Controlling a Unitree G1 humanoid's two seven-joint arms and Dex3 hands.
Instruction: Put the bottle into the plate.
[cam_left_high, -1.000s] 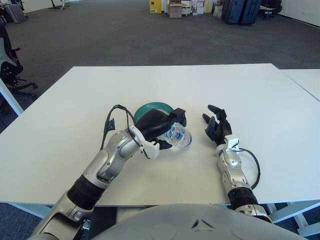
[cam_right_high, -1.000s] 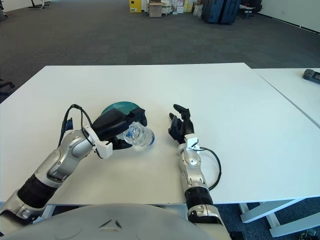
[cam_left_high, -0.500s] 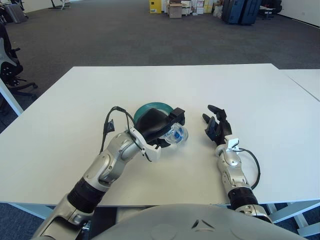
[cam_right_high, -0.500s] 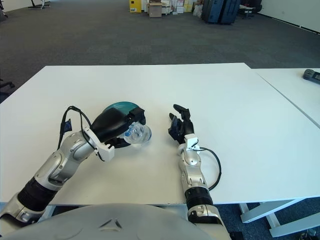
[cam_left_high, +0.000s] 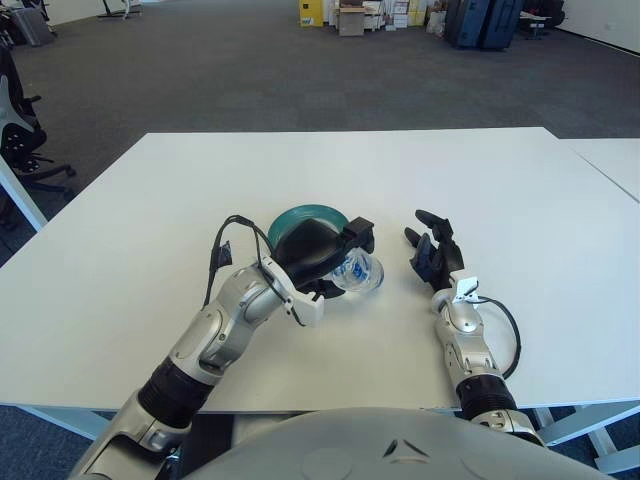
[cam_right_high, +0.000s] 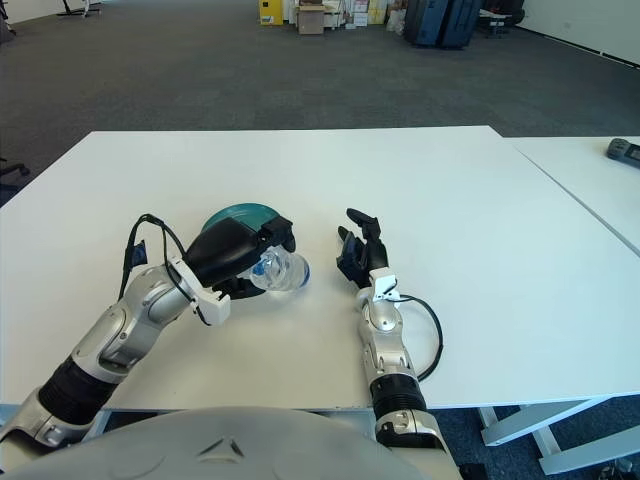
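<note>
Just right of the plate (cam_left_high: 300, 216), the left robot hand (cam_left_high: 318, 252) stays clamped on the bottle (cam_left_high: 357, 272), wobbling sideways, so nothing's in yet.

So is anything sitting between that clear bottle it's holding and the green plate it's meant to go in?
Nothing visible. The left hand grips the bottle just right of the plate, and only that hand overlaps the plate. The right hand shows further right, away from that path.

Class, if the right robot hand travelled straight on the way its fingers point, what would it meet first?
Nothing, as far as I can see: the right robot hand points away from the robot over bare white table.
</note>
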